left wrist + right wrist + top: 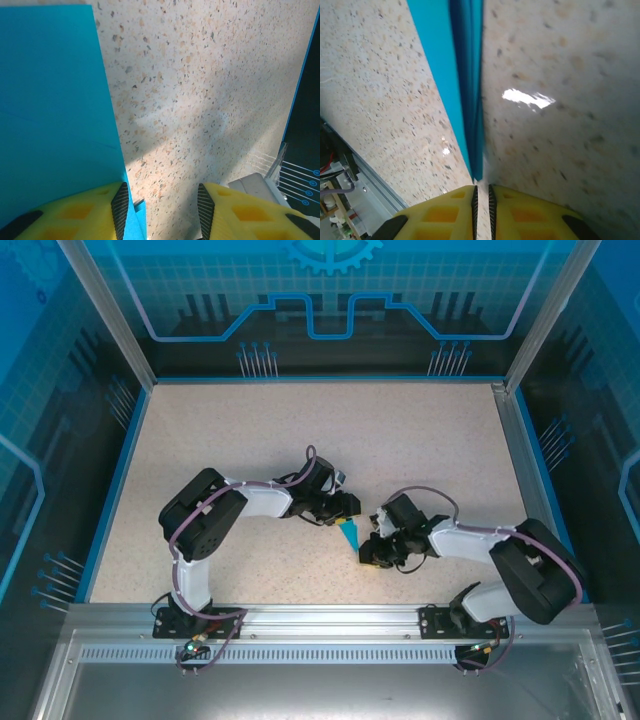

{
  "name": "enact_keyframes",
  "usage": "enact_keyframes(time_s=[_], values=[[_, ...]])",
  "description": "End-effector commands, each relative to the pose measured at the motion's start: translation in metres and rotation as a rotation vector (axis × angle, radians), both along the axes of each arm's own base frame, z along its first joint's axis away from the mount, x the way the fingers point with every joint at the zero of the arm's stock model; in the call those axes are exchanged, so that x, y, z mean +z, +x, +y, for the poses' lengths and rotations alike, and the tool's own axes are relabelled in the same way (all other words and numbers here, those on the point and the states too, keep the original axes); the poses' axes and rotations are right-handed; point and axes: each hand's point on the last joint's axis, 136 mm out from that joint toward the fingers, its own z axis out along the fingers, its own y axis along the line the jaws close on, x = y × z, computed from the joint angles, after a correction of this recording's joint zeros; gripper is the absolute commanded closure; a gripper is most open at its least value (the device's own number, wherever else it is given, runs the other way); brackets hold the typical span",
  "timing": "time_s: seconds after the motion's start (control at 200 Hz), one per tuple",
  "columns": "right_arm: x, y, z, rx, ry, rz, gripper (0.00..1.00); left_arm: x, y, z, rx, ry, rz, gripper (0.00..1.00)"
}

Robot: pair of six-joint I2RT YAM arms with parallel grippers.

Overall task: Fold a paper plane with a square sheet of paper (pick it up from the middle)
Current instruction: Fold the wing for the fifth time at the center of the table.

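Two grippers meet near the middle of the table (pixel 300 430) in the overhead view: the left gripper (pixel 344 510) just to the far left of the paper (pixel 350 533), the right gripper (pixel 372 542) just to its near right. The paper lies between them as a small blue wedge, already folded narrow, so you look partway through the folds. With the wrists this close, a careless sweep could knock one gripper into the other.

From the left wrist, the left gripper (pixel 162 210) stands released, bare table (pixel 210 100) between its fingers (pixel 85 215). The paper (pixel 50 100) covers the left of that view, one corner beside the left-hand finger. Whether that finger presses on it you cannot tell; if not, nothing pins the paper and a pull would drag it rather than crease it.

From the right wrist, the right gripper (pixel 481 200) has its fingers (pixel 445 215) nearly together, a thin slit between them. The paper (pixel 465 75) shows edge-on in several layers, its end right at that slit. Whether it is pinched you cannot tell. If the hold is only on the tip, the thin layers may slip out or fan apart, and the crease would go crooked.
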Motion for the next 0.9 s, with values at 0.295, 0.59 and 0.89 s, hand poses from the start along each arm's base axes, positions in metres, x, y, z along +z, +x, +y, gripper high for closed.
enact_keyframes(time_s=[0.295,0.59,0.89], values=[[0.041,0.056,0.026,-0.117,0.130,-0.133,0.85,-0.023,-0.002,0.012,0.019,0.078,0.047,0.55],[0.035,0.064,0.038,-0.132,0.161,-0.115,0.83,-0.025,-0.005,0.012,0.019,0.077,0.055,0.55],[0.032,0.066,0.038,-0.129,0.152,-0.107,0.82,-0.026,-0.005,0.013,0.021,0.080,0.054,0.54]])
